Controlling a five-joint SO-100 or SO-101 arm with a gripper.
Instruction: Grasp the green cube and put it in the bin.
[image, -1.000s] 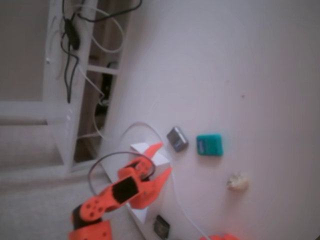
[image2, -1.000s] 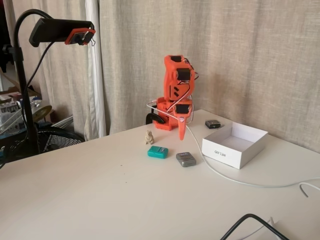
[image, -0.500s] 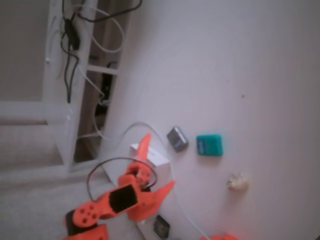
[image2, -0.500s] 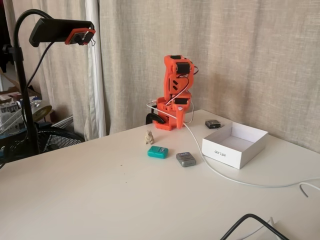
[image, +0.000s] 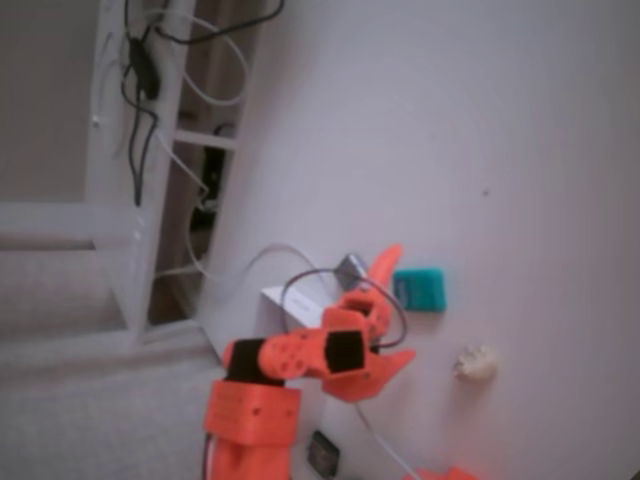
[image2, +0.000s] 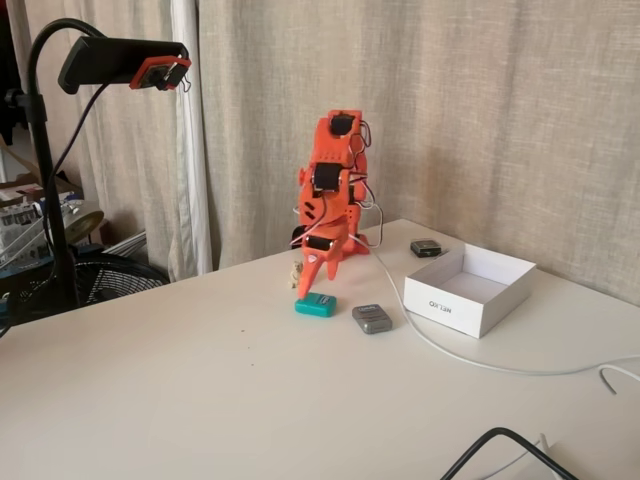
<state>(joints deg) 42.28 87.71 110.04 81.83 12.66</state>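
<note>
The orange two-finger gripper (image: 396, 308) (image2: 316, 277) hangs with its fingers spread wide and nothing between them, above the white table (image2: 200, 400) and close over the small teal-green rounded cube (image: 419, 289) (image2: 315, 305), not touching it. The cube lies flat on the table just beside a small grey metallic block (image2: 372, 319), with a beige bear figurine (image: 475, 363) near it on the other side. The white shallow rectangular bin (image2: 470, 289) stands apart beyond the grey block, a white cable (image2: 450, 352) curving past its front wall.
</note>
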